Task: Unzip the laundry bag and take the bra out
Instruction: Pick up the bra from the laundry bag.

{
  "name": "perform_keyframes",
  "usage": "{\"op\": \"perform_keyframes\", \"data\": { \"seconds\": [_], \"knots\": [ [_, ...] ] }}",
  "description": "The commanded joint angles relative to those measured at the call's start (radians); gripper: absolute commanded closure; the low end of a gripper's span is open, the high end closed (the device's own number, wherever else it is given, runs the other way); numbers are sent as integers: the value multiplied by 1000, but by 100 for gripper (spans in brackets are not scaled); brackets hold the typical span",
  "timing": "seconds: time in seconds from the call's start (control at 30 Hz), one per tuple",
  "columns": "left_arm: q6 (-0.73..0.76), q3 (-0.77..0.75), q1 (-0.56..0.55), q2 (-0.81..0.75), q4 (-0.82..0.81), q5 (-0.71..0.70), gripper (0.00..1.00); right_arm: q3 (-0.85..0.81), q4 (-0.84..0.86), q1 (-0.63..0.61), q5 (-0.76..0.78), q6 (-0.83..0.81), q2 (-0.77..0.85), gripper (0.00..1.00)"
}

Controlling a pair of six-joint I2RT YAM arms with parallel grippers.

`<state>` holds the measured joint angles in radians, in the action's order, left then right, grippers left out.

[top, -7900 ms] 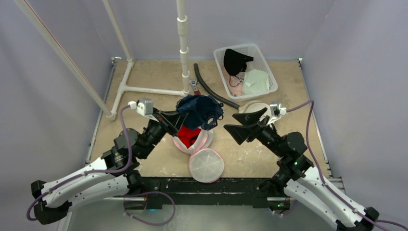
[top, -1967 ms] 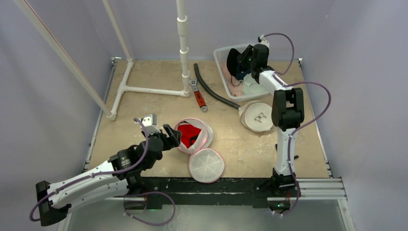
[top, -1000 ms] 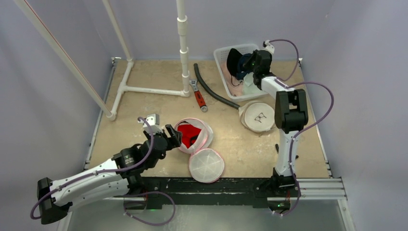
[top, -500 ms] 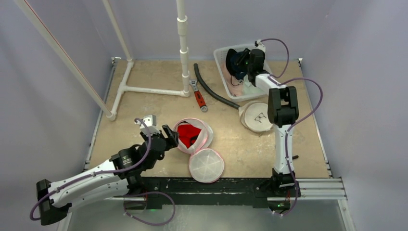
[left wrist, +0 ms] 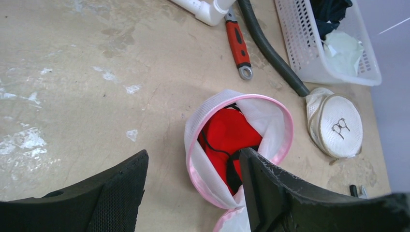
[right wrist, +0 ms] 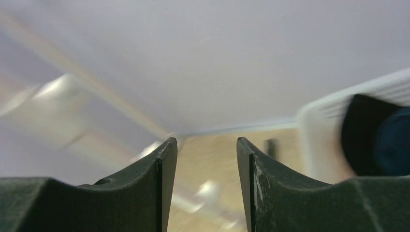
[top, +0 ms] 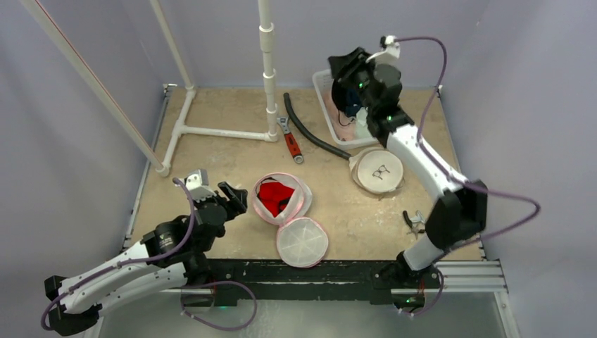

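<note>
Bra (top: 351, 105) lies in basket (top: 325, 113), just beside the parted, empty right tool (top: 341, 65)

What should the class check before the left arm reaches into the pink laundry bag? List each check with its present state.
1. Pink laundry bag unzipped, mouth open: ok.
2. Red garment visible inside the bag: ok.
3. Left gripper open and empty: ok.
4. Left gripper over the bag's mouth: not ok, in the top view it sits beside the bag.
5. Right gripper open, empty, up by the white basket, far from the bag: ok.
6. Wrench lying apart from the bag: ok.
</note>
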<state>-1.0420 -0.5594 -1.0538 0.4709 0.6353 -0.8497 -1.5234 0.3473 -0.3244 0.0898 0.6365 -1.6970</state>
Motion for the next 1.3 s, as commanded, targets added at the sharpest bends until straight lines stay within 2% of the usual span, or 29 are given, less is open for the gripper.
{"op": "perform_keyframes", "data": {
  "seconds": [0.0,0.17,0.23,0.33,0.53,0.6,0.73,0.9,1.0,1.07,1.27],
  "knots": [
    [-31,-23,2,17,42,-35,33,278,74,-183,7,-32,255,49],
    [-28,27,2,101,-41,55,33,530,50,-335,-166,-102,432,51],
    [-46,56,3,135,-81,84,33,587,11,-387,-228,-123,454,52],
    [-88,105,2,157,-131,105,33,629,-29,-467,-242,-145,457,53],
    [-167,251,12,93,-228,110,36,647,-48,-598,-207,-169,352,53],
    [-172,279,19,86,-252,106,36,656,-47,-626,-149,-159,315,54],
    [-140,317,38,115,-361,128,36,674,-33,-636,-80,-143,280,54],
    [-99,310,85,206,-489,221,31,693,-20,-636,-35,-138,303,53],
    [-104,331,104,206,-558,271,30,693,-28,-636,-18,-143,311,53],
    [-116,364,113,191,-607,292,35,695,-35,-636,-4,-144,314,53],
    [-133,397,133,180,-620,304,62,711,-31,-636,2,-141,329,53]
  ]
}}
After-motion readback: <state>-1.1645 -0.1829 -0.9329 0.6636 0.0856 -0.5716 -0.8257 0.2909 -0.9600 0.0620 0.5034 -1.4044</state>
